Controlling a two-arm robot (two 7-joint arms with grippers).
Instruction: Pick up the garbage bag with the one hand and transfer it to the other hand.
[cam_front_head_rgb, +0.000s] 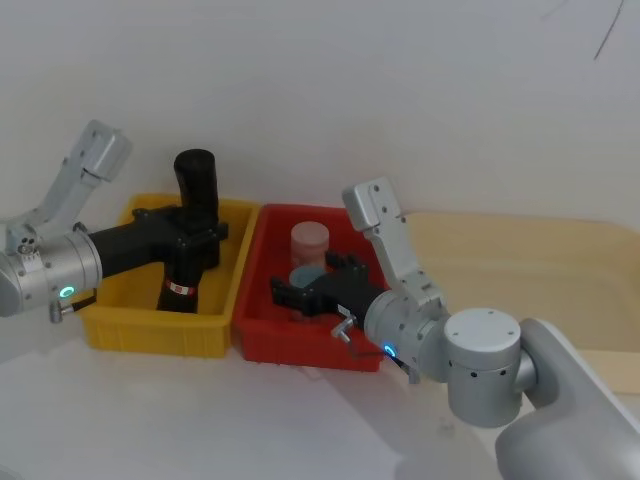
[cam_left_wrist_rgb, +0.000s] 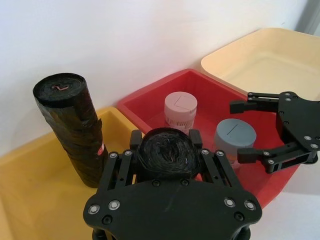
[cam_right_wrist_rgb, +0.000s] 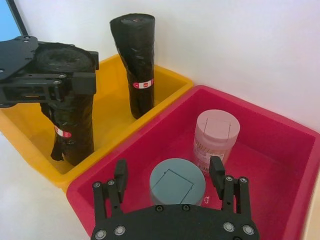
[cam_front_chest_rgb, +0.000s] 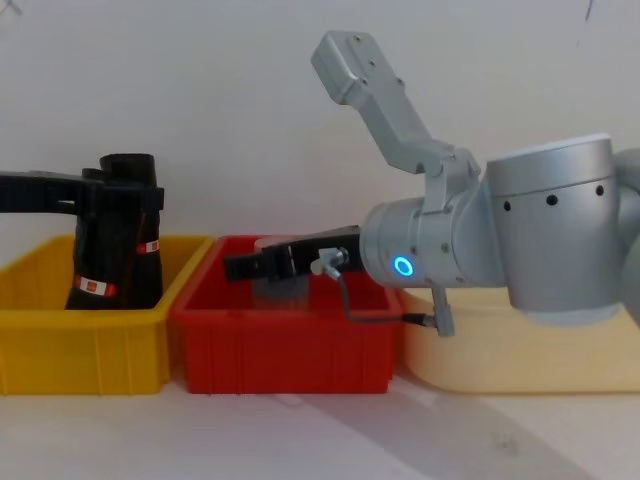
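Because the garbage bag (cam_right_wrist_rgb: 70, 117) is likely soft, slick and light, hold mid-roll; left gripper (cam_left_wrist_rgb: 166, 140) clamps its top in the yellow bin (cam_front_head_rgb: 150, 335), nine o'clock of the red bin (cam_front_head_rgb: 300, 350); right gripper (cam_right_wrist_rgb: 168, 170) gapes wide.

Short, thick black garbage bag (cam_right_wrist_rgb: 74, 125), red-and-white labelled, stands slightly tilted, perhaps grounded, clamped near its top by the left gripper (cam_left_wrist_rgb: 166, 142); right gripper (cam_right_wrist_rgb: 168, 169) gapes.

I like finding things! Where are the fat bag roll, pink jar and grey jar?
garbage bag (cam_right_wrist_rgb: 75, 117), right wrist view, its side.
pink jar (cam_right_wrist_rgb: 216, 125), right wrist view, its lid.
grey jar (cam_right_wrist_rgb: 177, 182), right wrist view, its lid.
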